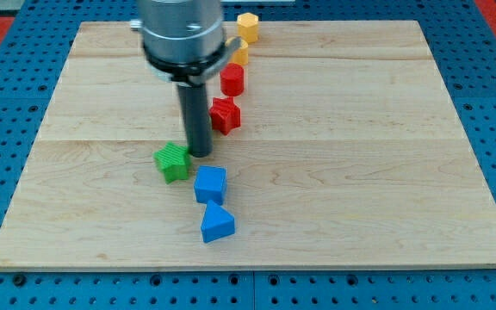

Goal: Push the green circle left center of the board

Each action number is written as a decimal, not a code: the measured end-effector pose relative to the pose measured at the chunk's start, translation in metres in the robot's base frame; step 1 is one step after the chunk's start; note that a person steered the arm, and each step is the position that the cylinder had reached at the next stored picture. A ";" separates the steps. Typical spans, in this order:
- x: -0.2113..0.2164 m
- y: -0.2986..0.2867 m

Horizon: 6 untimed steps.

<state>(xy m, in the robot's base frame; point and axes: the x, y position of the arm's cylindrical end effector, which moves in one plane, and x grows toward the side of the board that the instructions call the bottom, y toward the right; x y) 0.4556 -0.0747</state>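
A green block [173, 161] lies on the wooden board [360, 172], a little left of the board's middle; its outline looks ribbed and I cannot tell its shape for sure. My tip [201, 154] stands on the board right against the green block's right side, at its upper right corner. The dark rod rises from there to the grey arm body [182, 34] at the view's top.
A blue cube [210, 184] lies just below and right of my tip, with a blue triangular block [217, 224] below it. A red star-like block [225, 114] and a red cylinder [232, 80] lie above right. Two yellow blocks [247, 26] [240, 53] lie near the top edge.
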 end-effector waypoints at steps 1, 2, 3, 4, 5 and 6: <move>-0.007 0.033; -0.031 0.041; -0.039 -0.003; -0.039 -0.056; -0.044 -0.118; -0.041 -0.077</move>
